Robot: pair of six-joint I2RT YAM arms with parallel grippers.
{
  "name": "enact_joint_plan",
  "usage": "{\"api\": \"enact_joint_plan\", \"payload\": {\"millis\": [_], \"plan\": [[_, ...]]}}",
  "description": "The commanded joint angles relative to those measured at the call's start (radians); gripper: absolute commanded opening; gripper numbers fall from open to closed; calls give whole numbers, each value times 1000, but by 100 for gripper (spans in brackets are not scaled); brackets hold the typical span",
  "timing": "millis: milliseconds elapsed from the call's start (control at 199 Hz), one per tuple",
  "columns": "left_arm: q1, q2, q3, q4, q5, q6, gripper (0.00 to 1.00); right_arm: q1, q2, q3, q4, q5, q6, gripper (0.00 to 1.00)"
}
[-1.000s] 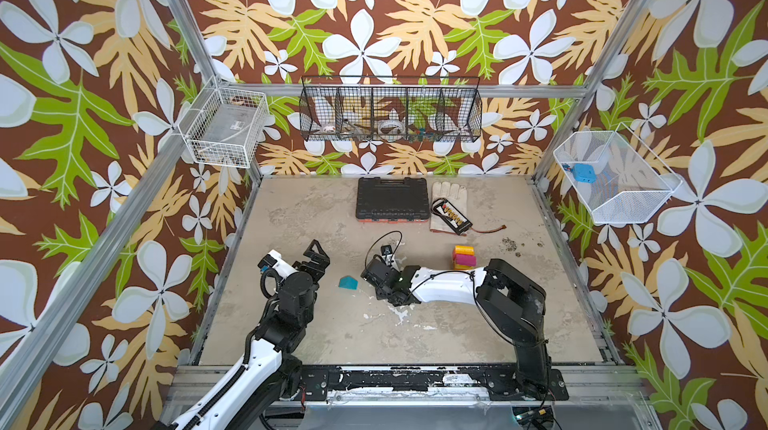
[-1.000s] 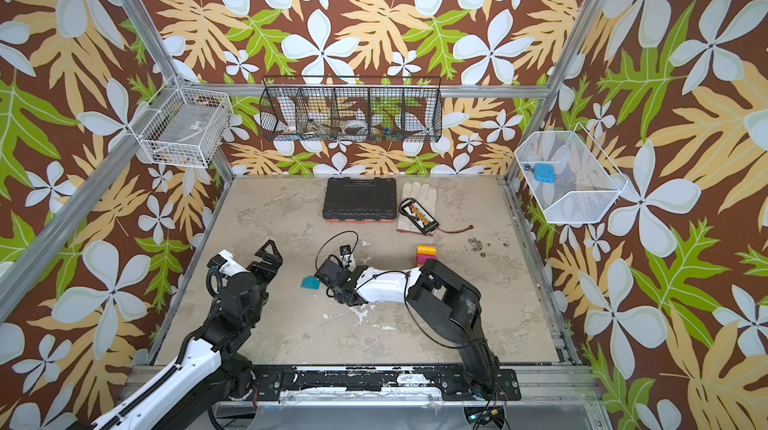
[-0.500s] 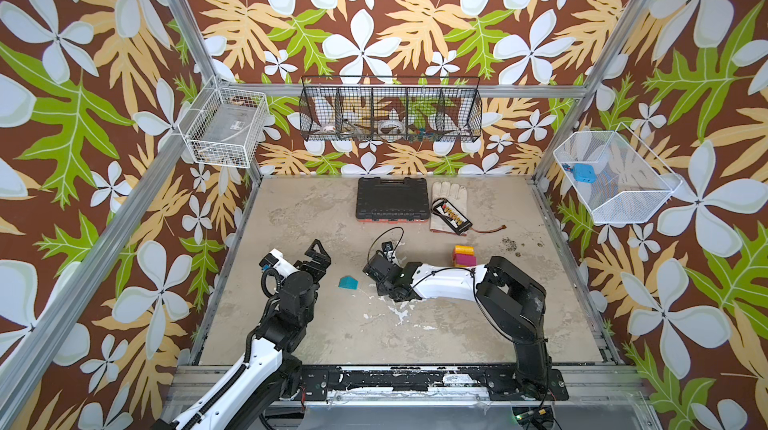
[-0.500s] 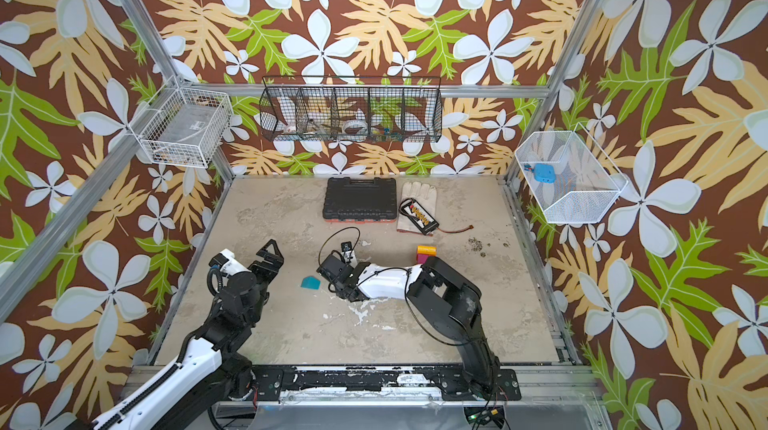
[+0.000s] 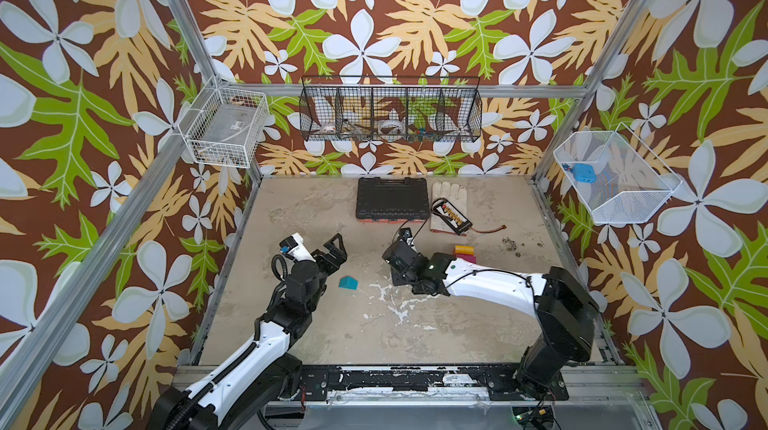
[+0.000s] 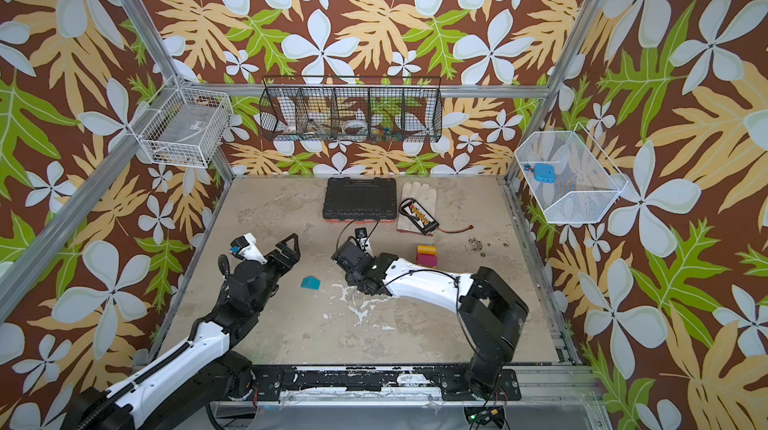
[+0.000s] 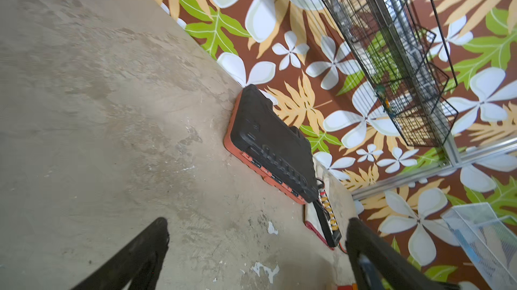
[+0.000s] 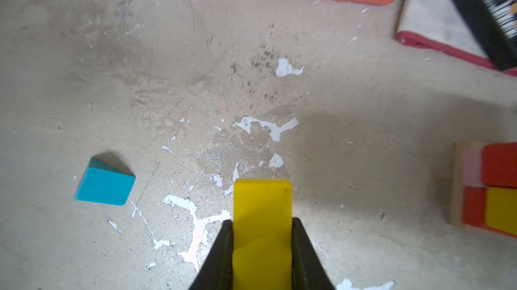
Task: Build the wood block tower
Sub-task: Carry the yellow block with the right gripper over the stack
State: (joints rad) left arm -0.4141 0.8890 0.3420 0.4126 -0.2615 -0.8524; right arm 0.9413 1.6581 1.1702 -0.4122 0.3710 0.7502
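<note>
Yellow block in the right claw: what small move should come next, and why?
Probably a short carry right, toward the tower. The right gripper is shut on the yellow block, while the tower stands apart from it, so the block, already lifted, likely must now be carried over.

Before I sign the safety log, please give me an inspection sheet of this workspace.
Surface: worn beige table, white chipped patches.
Job's things: teal wedge lying loose; yellow block gripped; small tower stands mid-table.
Clutter: black tool case, glove, battery pack at the back.
Hands: left hand open, empty; right hand shut on yellow block.
Cables: black cable along right arm; thin wire from battery pack.
Surroundings: floral walls, black wire basket, two white baskets.
</note>
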Motion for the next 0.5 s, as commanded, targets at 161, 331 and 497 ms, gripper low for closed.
{"api": "enact_joint_plan", "payload": {"millis": [161,331,497], "plan": [[0,117,58,79,204,62,100,-191,-243,-130,-99,16,-49,16],[0,140,68,87,230,64,100,-346,-311,-214,-97,-29,-88,13],[0,139,66,90,229,65,100,-432,-297,-227,-91,-59,-133,11]]}}
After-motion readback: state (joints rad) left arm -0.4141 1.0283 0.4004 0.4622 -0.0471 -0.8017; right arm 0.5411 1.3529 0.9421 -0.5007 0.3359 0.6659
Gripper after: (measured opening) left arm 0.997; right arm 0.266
